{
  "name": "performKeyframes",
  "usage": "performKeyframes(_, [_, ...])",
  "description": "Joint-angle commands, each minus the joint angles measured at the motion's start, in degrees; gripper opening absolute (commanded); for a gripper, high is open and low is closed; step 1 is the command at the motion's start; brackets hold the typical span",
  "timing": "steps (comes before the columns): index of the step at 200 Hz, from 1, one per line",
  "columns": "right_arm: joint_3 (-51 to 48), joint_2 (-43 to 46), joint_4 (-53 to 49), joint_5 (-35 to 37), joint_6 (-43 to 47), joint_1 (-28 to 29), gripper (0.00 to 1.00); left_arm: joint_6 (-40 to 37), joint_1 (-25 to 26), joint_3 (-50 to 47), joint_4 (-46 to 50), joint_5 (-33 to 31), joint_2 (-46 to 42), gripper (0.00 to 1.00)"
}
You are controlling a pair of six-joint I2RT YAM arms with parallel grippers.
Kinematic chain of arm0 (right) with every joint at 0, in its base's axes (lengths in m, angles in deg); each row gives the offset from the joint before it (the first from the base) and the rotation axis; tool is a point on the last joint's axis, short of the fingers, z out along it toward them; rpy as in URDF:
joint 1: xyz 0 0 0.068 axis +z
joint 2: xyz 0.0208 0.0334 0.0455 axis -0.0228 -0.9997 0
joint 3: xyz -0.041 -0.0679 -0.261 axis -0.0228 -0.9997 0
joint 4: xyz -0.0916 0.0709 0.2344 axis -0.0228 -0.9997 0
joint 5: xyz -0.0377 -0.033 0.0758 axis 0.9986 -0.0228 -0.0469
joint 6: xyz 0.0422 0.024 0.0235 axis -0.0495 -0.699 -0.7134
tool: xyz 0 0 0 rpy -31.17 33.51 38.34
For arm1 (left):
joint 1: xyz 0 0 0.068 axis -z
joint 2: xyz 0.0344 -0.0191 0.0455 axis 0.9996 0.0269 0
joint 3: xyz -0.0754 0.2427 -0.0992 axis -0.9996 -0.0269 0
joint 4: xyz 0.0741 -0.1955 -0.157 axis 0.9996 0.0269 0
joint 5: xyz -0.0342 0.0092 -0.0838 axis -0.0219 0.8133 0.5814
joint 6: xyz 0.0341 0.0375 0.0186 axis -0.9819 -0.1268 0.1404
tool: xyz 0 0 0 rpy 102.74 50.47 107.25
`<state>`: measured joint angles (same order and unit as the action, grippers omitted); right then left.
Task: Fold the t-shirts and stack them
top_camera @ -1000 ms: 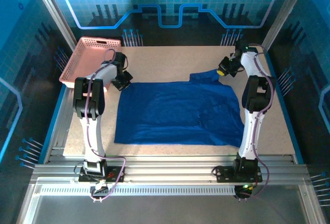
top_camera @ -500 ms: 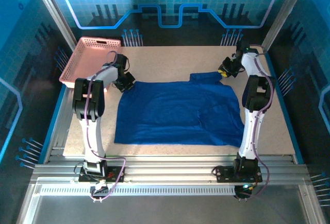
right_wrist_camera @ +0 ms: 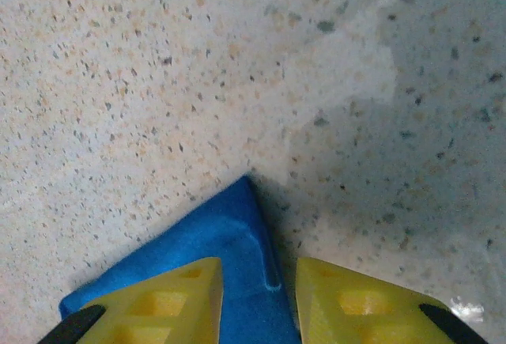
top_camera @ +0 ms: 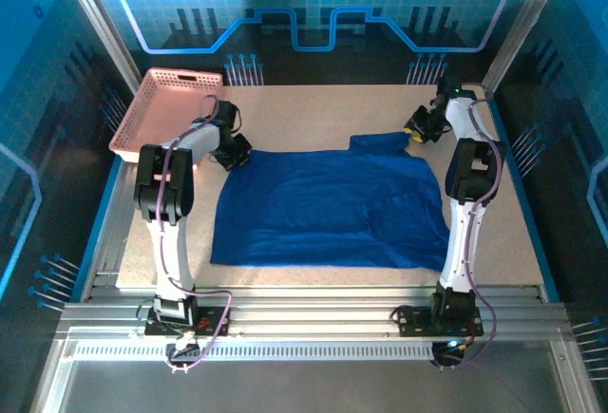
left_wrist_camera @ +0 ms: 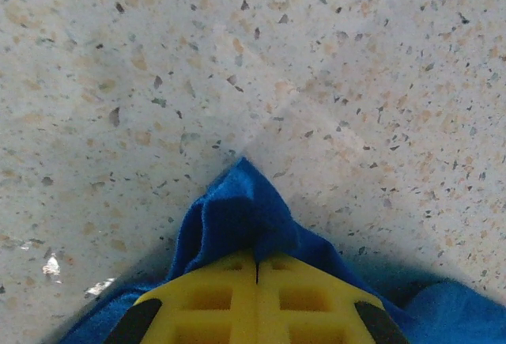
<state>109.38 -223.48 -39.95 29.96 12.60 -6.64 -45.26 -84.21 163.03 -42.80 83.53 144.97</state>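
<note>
Left gripper (left_wrist_camera: 256,269) clenched on t-shirt (top_camera: 328,209) corner | right gripper (right_wrist_camera: 258,281) parted, another corner lying loose inside it

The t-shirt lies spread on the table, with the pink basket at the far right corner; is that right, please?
Not quite: the top view shows the pink basket at the far left corner. The t-shirt does lie spread on the table.

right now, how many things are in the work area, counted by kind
blue t-shirt: 1
pink basket: 1
grippers: 2, the left gripper and the right gripper
total: 4
</note>
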Motion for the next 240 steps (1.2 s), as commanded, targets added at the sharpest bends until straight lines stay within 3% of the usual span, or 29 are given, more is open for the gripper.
performKeyframes(1, [2.5,-2.7,-1.5,0.0,-0.3,-0.6,0.32,-0.5,0.6,-1.4,0.8,1.1,-1.9,0.00])
performKeyframes(43, [5.0,-4.9,-1.9,-1.1,-0.9,-0.4,0.28,-0.6,0.6,-1.5,0.7,1.0,-2.0,0.00])
performKeyframes(68, [5.7,-4.5,-1.5,-1.1,-1.6,-0.3,0.15,-1.0,0.6,-1.5,0.9,0.8,-2.0,0.00])
performKeyframes(117, [9.2,-4.9,-2.8,-1.9,-1.7,-0.3,0.00,-1.4,0.6,-1.6,1.0,0.7,-2.0,0.00])
performKeyframes(240, [5.6,5.7,-2.2,-8.5,-9.4,1.4,0.00,-3.4,-0.2,-2.3,-0.1,1.9,-8.4,0.00])
